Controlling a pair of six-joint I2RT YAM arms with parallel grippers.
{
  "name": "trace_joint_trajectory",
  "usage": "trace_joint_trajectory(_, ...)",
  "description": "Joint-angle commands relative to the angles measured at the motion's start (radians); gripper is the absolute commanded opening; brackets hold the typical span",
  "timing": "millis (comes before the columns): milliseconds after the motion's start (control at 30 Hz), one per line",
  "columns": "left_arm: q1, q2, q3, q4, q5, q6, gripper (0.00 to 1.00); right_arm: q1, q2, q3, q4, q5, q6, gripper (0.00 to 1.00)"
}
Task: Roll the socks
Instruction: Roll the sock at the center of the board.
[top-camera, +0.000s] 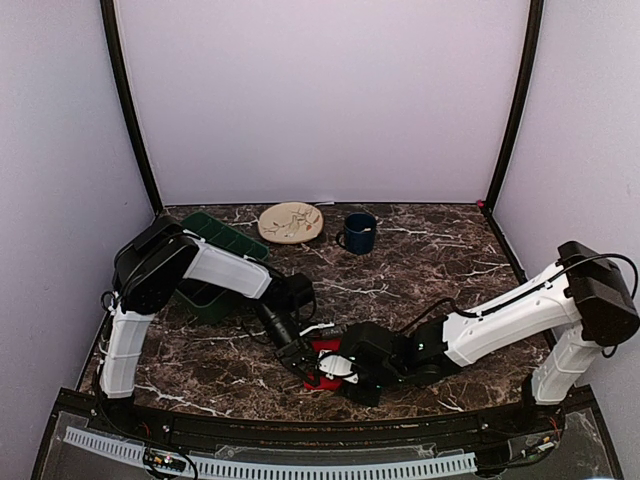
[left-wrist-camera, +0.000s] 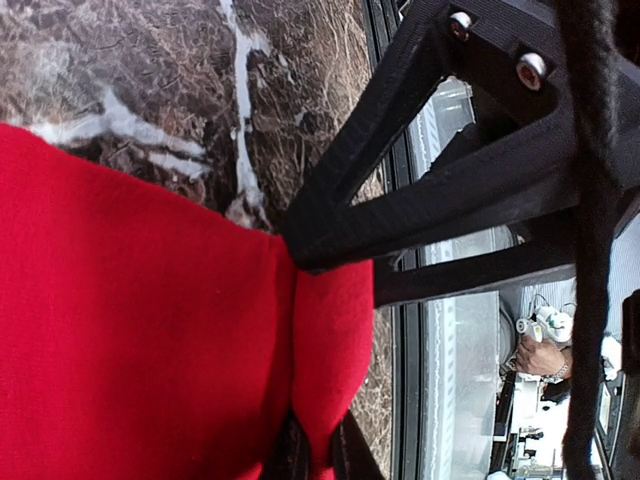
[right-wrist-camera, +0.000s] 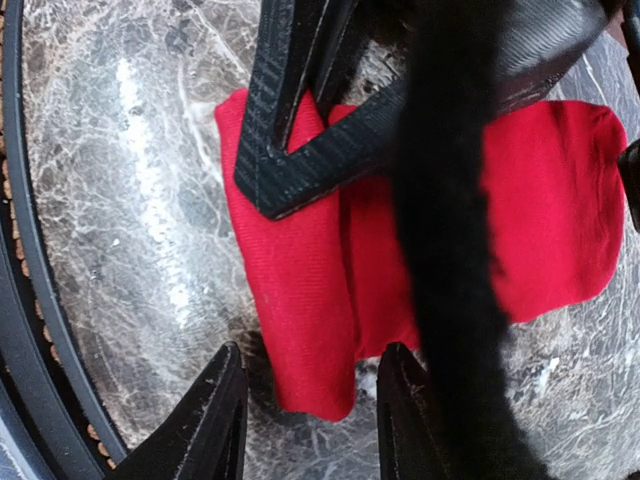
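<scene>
Marbled counter (top-camera: 420, 270) holds the red socks (right-wrist-camera: 300, 300), partly folded. Our left tool (left-wrist-camera: 295, 345) pinches their fold shut; our right tool (right-wrist-camera: 312, 370) straddles their free end, jaws apart. We judge rolling barely begun: next, the right must close and turn that end over. Only overhead shows the mug (top-camera: 359, 232) far beyond the socks.

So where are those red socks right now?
In the top view the socks lie centre front on the table, pinched by the left fingers, with the right fingers alongside.
</scene>
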Motion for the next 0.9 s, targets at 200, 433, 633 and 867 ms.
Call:
trace_joint_trajectory(200,0.006,0.025,0.004,-0.046,-0.036,0.035,0.08,0.002,0.042,0.039,0.028,0.019,-0.073,0.40)
trace_joint_trajectory(433,0.006,0.031,0.007,-0.049,-0.032,0.034,0.08,-0.007,0.044,0.041,0.039,0.012,-0.089,0.38)
trace_joint_trajectory(633,0.006,0.035,0.012,-0.053,-0.029,0.038,0.08,-0.015,0.064,0.059,0.039,-0.006,-0.108,0.35)
trace_joint_trajectory(867,0.006,0.035,0.014,-0.053,-0.034,0.034,0.09,-0.027,0.092,0.077,0.024,-0.050,-0.112,0.25)
